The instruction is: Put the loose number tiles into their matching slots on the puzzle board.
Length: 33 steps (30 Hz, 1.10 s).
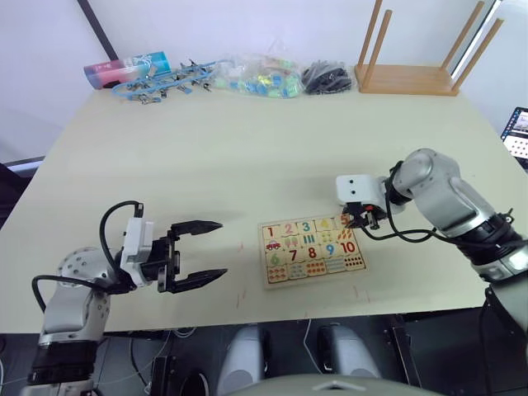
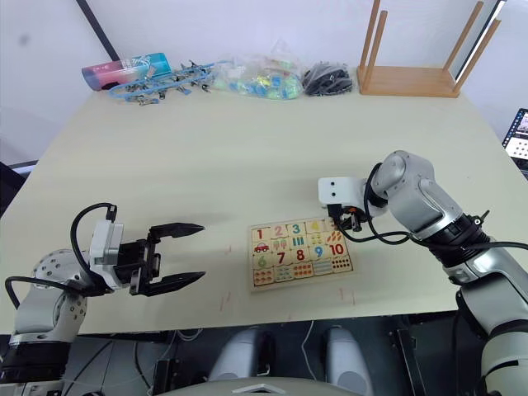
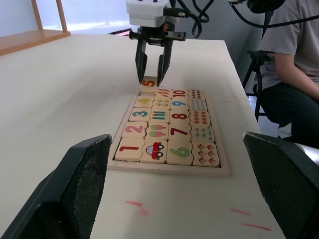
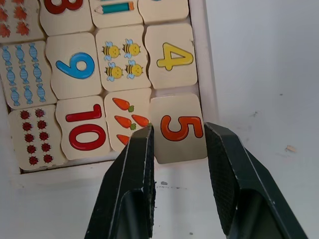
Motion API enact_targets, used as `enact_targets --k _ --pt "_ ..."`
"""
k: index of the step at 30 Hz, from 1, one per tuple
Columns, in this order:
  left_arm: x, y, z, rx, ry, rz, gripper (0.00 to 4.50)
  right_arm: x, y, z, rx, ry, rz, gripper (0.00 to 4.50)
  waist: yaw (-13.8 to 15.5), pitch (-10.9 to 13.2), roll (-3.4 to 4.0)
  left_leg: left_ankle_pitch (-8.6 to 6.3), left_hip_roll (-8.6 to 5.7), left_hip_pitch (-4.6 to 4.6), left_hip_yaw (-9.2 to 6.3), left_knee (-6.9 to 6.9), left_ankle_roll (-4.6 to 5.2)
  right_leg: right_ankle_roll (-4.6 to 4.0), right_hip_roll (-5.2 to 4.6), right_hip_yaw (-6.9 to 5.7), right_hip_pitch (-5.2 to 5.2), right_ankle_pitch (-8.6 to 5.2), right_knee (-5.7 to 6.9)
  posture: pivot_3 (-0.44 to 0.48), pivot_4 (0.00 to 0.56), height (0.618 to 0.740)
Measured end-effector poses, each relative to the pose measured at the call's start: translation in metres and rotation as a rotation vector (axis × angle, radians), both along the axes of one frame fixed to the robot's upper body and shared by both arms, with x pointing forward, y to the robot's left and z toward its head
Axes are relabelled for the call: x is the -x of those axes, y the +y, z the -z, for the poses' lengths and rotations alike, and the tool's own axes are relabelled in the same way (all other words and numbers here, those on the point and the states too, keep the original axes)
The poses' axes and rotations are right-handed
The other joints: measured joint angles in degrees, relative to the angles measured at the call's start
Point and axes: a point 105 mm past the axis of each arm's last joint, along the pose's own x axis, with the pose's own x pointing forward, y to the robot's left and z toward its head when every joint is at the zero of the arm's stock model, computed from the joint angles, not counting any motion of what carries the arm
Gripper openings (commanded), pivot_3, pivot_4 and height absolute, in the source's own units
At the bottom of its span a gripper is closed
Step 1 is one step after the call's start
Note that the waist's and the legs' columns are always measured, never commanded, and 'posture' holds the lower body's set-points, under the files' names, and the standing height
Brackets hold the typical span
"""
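The puzzle board lies near the table's front edge, right of centre. Number tiles 1, 2, 3 and 4 sit in the slots of its top row. My right gripper points down at the board's far right corner and is shut on the orange 5 tile. That tile overlaps the board's rim beside the 4. My left gripper hovers open and empty to the left of the board, pointing toward it.
An upturned wooden stool stands at the back right. Plastic bags, blue clips and a tube line the far edge. A seated person is beside the table. A screen shows at the right edge.
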Motion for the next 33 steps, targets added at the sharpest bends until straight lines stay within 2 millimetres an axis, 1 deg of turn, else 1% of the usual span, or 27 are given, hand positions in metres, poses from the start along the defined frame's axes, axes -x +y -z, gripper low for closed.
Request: enact_targets --k 5,18,33 --pt "0.0 -0.0001 0.0 0.001 0.0 0.0 4.5 -0.0033 -0.0011 0.0005 0.011 -0.025 0.015 0.91 0.0 0.0 0.0 0.0 -0.01 0.0 0.0 0.0 0.0 0.0 0.0 0.0 0.0 0.0 0.0 0.0 0.15 0.737" --pt "0.0 -0.0002 0.0001 0.001 0.0 0.0 4.5 -0.0038 0.0028 0.0014 0.001 -0.025 0.019 0.91 0.0 0.0 0.0 0.0 -0.01 0.0 -0.02 0.0 0.0 0.0 0.0 -0.01 0.0 0.0 0.0 0.0 0.15 0.737" --pt "0.0001 -0.0008 0.0004 0.005 -0.001 0.001 4.5 0.0019 0.008 0.0011 0.0 -0.01 -0.012 0.91 0.0 0.0 0.0 0.0 0.0 0.0 -0.02 0.0 0.0 -0.01 -0.01 -0.02 0.0 0.0 0.0 0.0 0.15 0.737"
